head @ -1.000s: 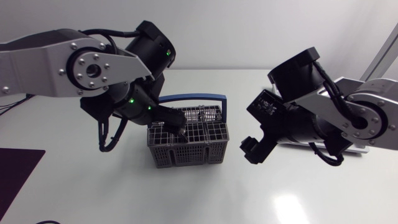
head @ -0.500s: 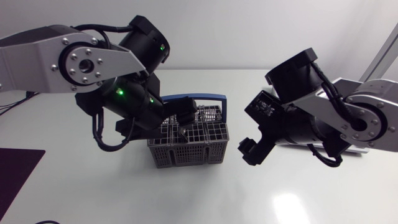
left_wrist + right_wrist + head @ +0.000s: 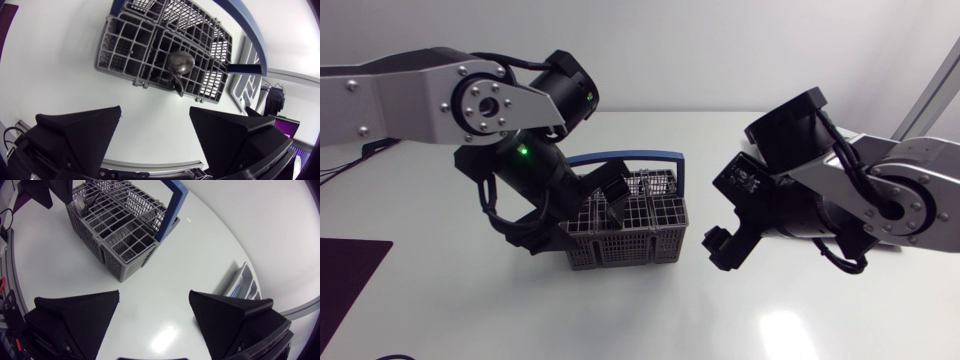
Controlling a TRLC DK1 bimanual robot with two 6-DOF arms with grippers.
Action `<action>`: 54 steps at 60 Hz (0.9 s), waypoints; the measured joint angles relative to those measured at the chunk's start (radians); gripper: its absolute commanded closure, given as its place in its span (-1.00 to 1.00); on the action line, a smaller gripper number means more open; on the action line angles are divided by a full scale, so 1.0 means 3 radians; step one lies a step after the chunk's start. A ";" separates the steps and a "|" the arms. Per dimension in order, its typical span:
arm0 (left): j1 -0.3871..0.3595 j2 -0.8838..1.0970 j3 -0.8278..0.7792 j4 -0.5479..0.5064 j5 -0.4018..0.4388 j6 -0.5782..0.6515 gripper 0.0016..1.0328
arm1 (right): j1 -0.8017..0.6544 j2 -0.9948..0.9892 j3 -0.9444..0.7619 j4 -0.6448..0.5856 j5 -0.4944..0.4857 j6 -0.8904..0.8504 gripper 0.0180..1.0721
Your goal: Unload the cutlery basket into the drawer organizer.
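A shiny steel spoon [image 3: 181, 62] stands bowl-up inside the grey plastic lattice cutlery basket [image 3: 106, 50] with a blue arched handle. Likely light, stiff and slick, it wants pinching at the neck below the bowl. The left gripper [image 3: 155, 111], over the basket, gapes empty; the right gripper [image 3: 154, 294], beside it, likewise.

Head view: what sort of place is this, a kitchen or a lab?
Likely a robotics lab bench: a left arm and a right arm over a plain white table holding a basket and an organizer.
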 measured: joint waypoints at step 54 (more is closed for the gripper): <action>0.0000 0.0415 0.0315 0.0193 -0.0198 -0.0164 0.52 | 0.0038 0.0039 -0.0112 0.0074 0.0000 0.0079 -0.90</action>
